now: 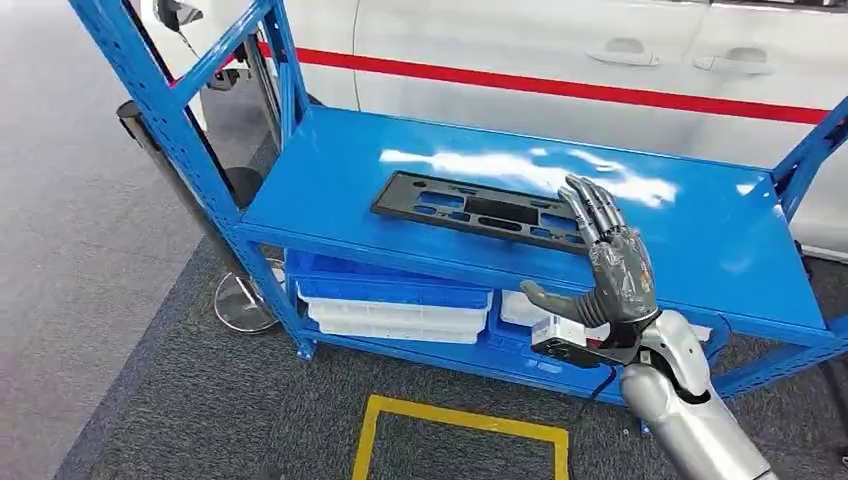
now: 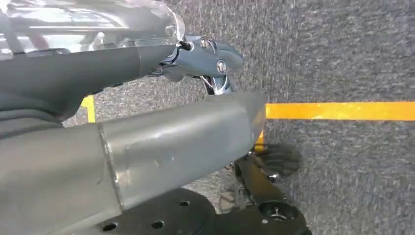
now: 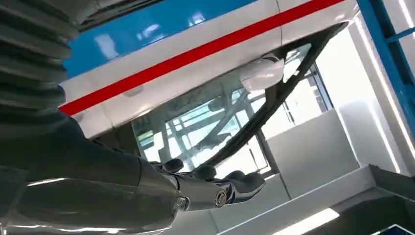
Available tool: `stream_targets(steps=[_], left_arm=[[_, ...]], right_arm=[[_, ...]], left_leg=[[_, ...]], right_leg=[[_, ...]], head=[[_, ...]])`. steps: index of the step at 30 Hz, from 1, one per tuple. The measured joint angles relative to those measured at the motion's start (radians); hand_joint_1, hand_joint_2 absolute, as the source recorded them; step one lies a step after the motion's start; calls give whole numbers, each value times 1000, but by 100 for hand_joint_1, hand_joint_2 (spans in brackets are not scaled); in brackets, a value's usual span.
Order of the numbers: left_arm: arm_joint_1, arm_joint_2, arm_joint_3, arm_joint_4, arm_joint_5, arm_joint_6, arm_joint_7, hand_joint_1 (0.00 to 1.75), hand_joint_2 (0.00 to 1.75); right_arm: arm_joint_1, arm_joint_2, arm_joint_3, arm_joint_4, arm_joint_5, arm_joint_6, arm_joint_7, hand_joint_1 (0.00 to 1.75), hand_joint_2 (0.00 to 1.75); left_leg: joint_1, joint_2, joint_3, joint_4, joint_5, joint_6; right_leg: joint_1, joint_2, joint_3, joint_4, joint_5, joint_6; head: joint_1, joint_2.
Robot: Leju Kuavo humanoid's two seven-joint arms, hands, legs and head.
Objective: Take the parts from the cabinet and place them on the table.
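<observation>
Floor marking: yellow tape outline (image 1: 460, 425) on dark grey carpet, at 6 o'clock in the head view, nearest the robot.
Left hand (image 2: 205, 54): seen in the left wrist view over the carpet and a yellow tape line (image 2: 342, 110); thumb extended, nothing seen in it; how the other fingers lie cannot be told.
Right arm: silver, entering the head view at 5 o'clock.
Right hand (image 1: 608, 262): raised above the front edge of the shelf, fingers straight and held close side by side, thumb (image 1: 548, 300) spread wide toward 9 o'clock; holds nothing. Fingertips lie over the near right end of the part; whether they touch it cannot be told.
Bins: white and blue trays (image 1: 395, 305) stacked on the lower shelf, at 7 o'clock from the hand.
Cabinet: blue metal rack (image 1: 700, 240) with a glossy top shelf, centre of the head view.
Part: flat black slotted panel (image 1: 470, 208) lying on the top shelf, at 11 o'clock from the hand.
Background: white vehicle with a red stripe (image 1: 560, 88), at 12 o'clock behind the rack.
</observation>
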Motion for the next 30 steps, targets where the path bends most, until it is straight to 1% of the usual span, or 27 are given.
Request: stream_targets(steps=[1, 2, 3, 4, 5, 6, 8, 9, 10, 11, 12, 13, 14, 15, 16, 19, 20, 21, 22, 23, 24, 25, 26, 27, 28, 29, 30], left_arm=[[-1, 0, 0, 0, 0, 0, 0, 0, 0], [-1, 0, 0, 0, 0, 0, 0, 0, 0], [0, 0, 0, 0, 0, 0, 0, 0, 0], [1, 0, 0, 0, 0, 0, 0, 0, 0], [1, 1, 0, 0, 0, 0, 0, 0, 0], [1, 1, 0, 0, 0, 1, 0, 0, 0], [0, 1, 0, 0, 0, 1, 0, 0, 0], [2, 1, 0, 0, 0, 1, 0, 0, 0], [3, 1, 1, 0, 1, 0, 0, 0, 0], [4, 1, 1, 0, 1, -1, 1, 0, 0], [3, 1, 1, 0, 1, -1, 2, 0, 0], [3, 1, 1, 0, 1, -3, 2, 0, 0], [2, 2, 1, 0, 1, -5, 2, 0, 0], [3, 2, 1, 0, 0, -8, 0, 0, 0], [2, 2, 1, 0, -1, -11, -2, 0, 0], [3, 3, 2, 0, -2, -16, -3, 0, 0], [2, 3, 2, 0, -4, -18, -4, 0, 0], [1, 3, 2, 0, -8, -19, -5, 0, 0], [-1, 3, 2, 0, -13, -20, -5, 0, 0], [-1, 3, 1, 0, -22, -22, -4, 0, 0], [-1, 3, 0, 0, -23, -23, -4, 0, 0], [-1, 3, 0, 0, -24, -23, -3, 0, 0], [-1, 3, -1, 0, -31, -24, -3, 0, 0], [-1, 3, -2, 0, -40, -29, -3, 0, 0], [-3, 2, -3, 0, -42, -31, -3, 0, 0], [-4, 2, -3, 0, -43, -33, -3, 0, 0], [-6, 0, -5, 0, -44, -33, -3, 0, 0]], right_arm=[[0, 0, 0, 2, 0, 0, 0, 0, 175], [1, 0, 0, 3, 1, -1, 1, 0, 175], [1, 0, 0, 5, 2, -1, 1, 0, 175], [0, 0, 0, 6, 2, -1, 1, 0, 175], [0, 0, 0, 6, 2, -1, 1, 0, 175], [0, 1, 0, 6, 2, -1, 1, 0, 175], [-1, 2, 0, 9, 3, -1, 1, 0, 175], [0, 2, 0, 11, 3, -1, 2, 0, 175], [2, 2, 0, 12, 3, -1, 6, 0, 175], [4, 3, 0, 12, 6, -1, 12, 0, 175], [4, 4, 0, 12, 7, 0, 16, 0, 175], [4, 5, 0, 12, 9, 1, 21, 0, 175], [4, 5, 0, 12, 14, 6, 26, 0, 175], [4, 5, 0, 12, 20, 16, 31, 0, 175], [3, 5, 0, 12, 28, 30, 34, 0, 175], [4, 8, 3, 12, 72, 53, 45, 0, 175], [6, 11, 5, 13, 99, 53, 54, 0, 175], [7, 13, 8, 17, 132, 49, 66, 0, 175], [7, 17, 13, 27, 168, 41, 80, 0, 175], [10, 24, 24, 41, 216, 32, 101, 0, 175], [16, 32, 35, 58, 260, 26, 124, 0, 175], [24, 41, 43, 72, 299, 22, 142, 0, 175], [30, 52, 55, 89, 344, 18, 165, 0, 175], [31, 66, 64, 106, 389, 15, 187, 0, 175], [31, 78, 72, 122, 430, 14, 212, 0, 175], [31, 89, 78, 134, 461, 14, 225, 0, 175], [31, 100, 84, 147, 497, 15, 238, 0, 175]], left_leg=[[2, -1, -3, 0, 0, -3], [4, 0, -3, -1, 0, -8], [6, 0, -1, -4, 0, -13], [3, 0, 0, -4, -1, -19], [7, 1, -5, 10, -12, -25], [7, 3, -20, 48, -39, -34], [15, 6, -91, 199, -115, -45], [17, 6, -126, 271, -141, -50], [20, 6, -147, 310, -145, -53], [22, 6, -143, 299, -124, -55], [24, 7, -113, 231, -78, -55], [24, 8, -73, 149, -34, -53], [24, 8, -24, 52, 9, -50], [20, 9, 0, 12, -3, -41], [16, 6, 1, 1, -1, -32], [11, 6, -1, 1, 0, -14], [21, 7, 5, -13, 8, -3], [20, 7, 8, -19, 11, 1], [20, 7, 8, -19, 11, 7], [18, 7, 7, -19, 11, 9], [17, 7, 7, -19, 11, 10], [15, 7, 6, -18, 10, 10], [14, 6, 6, -17, 10, 10], [13, 6, 7, -16, 10, 9], [13, 5, 7, -13, 8, 7], [12, 4, 7, -11, 6, 5], [12, 4, 6, -7, 4, 2]], right_leg=[[0, -2, -3, -5, 3, 4], [2, 0, -4, -7, 3, 2], [3, 0, -4, -6, 3, -1], [-1, 1, -3, -11, 6, -7], [-7, -4, 4, -19, 10, -13], [-9, -4, 7, -21, 9, -18], [-9, -8, 9, -20, 6, -21], [-8, -8, 8, -20, 6, -22], [-9, -8, 9, -19, 5, -22], [-9, -8, 11, -18, 4, -21], [-10, -6, 13, -17, 1, -18], [-11, -6, 17, -15, -1, -15], [-12, -5, 21, -14, -6, -11], [-7, -5, 22, -13, -9, -5], [-6, -4, 19, -9, -9, 0], [-7, -4, 22, -20, -3, 17], [-6, -4, 21, -16, -10, 23], [-10, -3, 15, 8, -28, 26], [-9, -3, -14, 66, -65, 26], [-9, -2, -53, 146, -102, 28], [-9, -1, -90, 219, -131, 30], [-9, -2, -120, 273, -144, 31], [-9, -2, -127, 281, -130, 30], [-9, -2, -111, 241, -95, 28], [-8, -2, -75, 164, -48, 24], [-7, -1, -33, 76, -6, 18], [-5, -1, -1, 6, 9, 11]], head=[[0, 0], [0, 0], [0, 0], [0, 0], [0, 0], [0, 0], [0, 0], [0, 0], [0, 0], [0, 0], [0, 0], [0, 0], [0, 0], [0, 0], [0, 0], [0, 0], [0, 0], [0, 0], [0, 0], [0, 0], [0, 0], [0, 0], [0, 0], [0, 0], [0, 0], [0, 0], [0, 0]])
